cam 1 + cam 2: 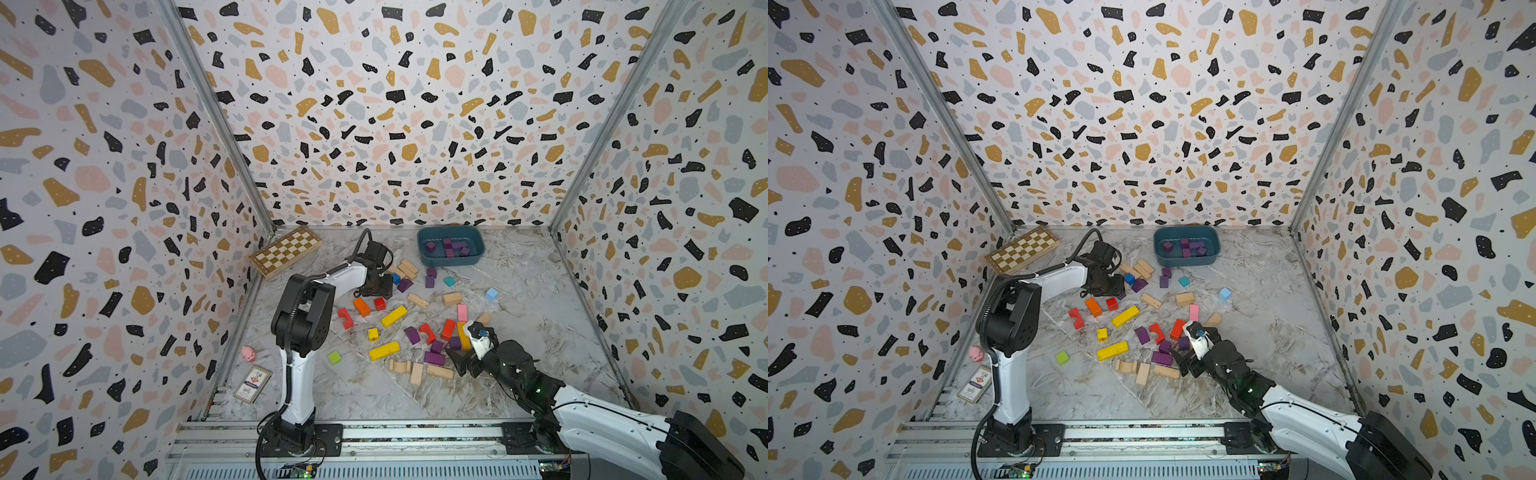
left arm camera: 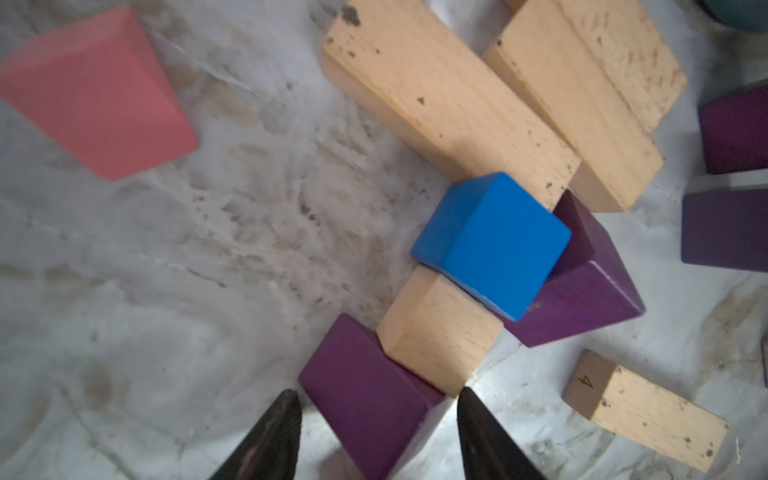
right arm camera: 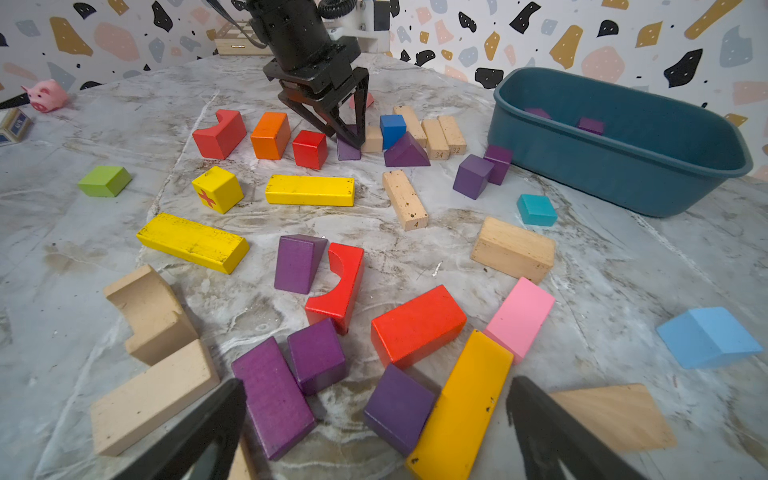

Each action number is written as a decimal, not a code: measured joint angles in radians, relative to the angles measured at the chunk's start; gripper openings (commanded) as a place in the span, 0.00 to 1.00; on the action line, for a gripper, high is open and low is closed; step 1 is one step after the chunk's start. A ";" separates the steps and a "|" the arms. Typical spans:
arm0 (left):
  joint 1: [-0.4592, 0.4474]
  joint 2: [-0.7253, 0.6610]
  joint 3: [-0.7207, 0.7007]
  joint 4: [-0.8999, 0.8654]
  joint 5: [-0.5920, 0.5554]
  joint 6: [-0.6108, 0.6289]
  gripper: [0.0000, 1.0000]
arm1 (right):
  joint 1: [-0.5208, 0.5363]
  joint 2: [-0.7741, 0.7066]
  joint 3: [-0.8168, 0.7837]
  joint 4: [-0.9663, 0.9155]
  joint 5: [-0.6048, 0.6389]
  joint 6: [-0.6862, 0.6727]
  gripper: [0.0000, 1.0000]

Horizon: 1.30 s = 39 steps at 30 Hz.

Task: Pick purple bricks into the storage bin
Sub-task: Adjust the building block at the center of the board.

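Purple bricks (image 3: 297,264) lie scattered among other coloured blocks on the marbled worktop (image 1: 519,374); several more sit inside the teal storage bin (image 1: 451,259) by the far edge. The left pincer (image 2: 376,395) straddles one purple brick (image 2: 361,374), not yet clamped. The right pincer (image 3: 376,384) hangs spread wide over bricks toward the near edge.

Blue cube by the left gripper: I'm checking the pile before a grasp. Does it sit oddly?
No. The blue cube looks level, lying flat beside a purple wedge and a wooden block.
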 measured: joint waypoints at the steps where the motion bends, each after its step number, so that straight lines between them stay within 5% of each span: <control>1: 0.001 0.001 0.002 0.000 0.000 0.000 0.59 | 0.000 0.000 0.000 0.000 0.000 0.000 1.00; 25: 0.051 0.006 0.007 0.001 -0.007 0.008 0.57 | 0.000 0.027 0.006 0.000 0.000 0.000 1.00; 39: 0.054 0.099 0.151 -0.030 -0.007 0.034 0.56 | 0.000 0.039 0.008 0.000 0.000 0.000 1.00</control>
